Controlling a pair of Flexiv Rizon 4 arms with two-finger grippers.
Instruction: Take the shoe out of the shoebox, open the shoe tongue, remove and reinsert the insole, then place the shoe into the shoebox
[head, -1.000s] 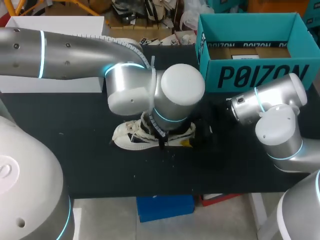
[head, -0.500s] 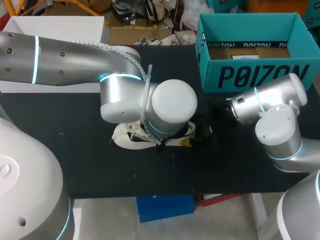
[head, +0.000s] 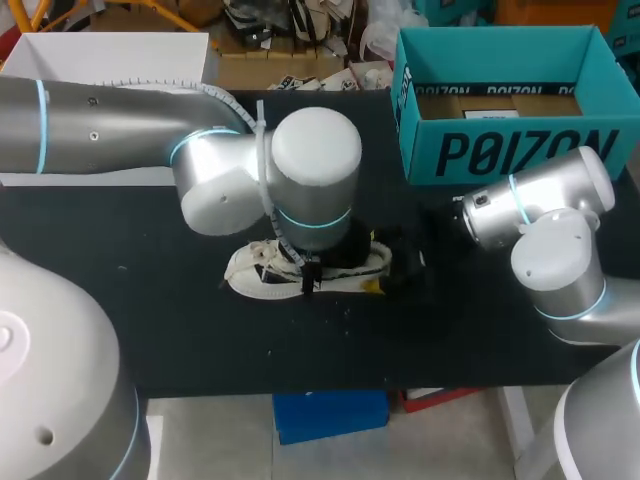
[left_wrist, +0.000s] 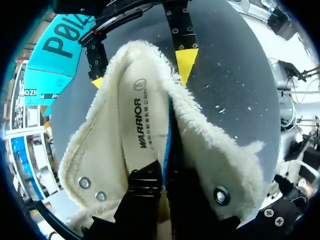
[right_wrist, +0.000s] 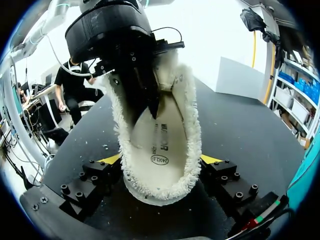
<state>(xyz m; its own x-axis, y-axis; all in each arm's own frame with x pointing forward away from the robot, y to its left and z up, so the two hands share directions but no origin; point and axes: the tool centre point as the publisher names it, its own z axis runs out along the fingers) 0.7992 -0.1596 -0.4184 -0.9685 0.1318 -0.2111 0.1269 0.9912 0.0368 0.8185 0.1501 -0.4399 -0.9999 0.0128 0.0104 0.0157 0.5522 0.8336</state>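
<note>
A white fleece-lined shoe (head: 262, 275) lies on the black table (head: 120, 300), its toe toward my left arm's side. My left gripper (left_wrist: 161, 172) reaches down into the shoe's opening and is shut on the edge of the white insole (left_wrist: 142, 117), whose blue rim runs between the fingers. The right wrist view shows those dark fingers (right_wrist: 142, 92) inside the shoe (right_wrist: 165, 130). My right gripper (right_wrist: 161, 159) clasps the heel, its yellow tips (right_wrist: 209, 159) touching both sides. The teal shoebox (head: 510, 150) stands open at the back right.
My left arm's wrist (head: 315, 175) hangs over the shoe and hides its middle in the head view. A white box stands at the table's back left. Bare black tabletop stretches along the front edge.
My left gripper has closed inside the shoe, and the left arm's wrist has swung toward the left and back. The shoe and my right arm have stayed put.
</note>
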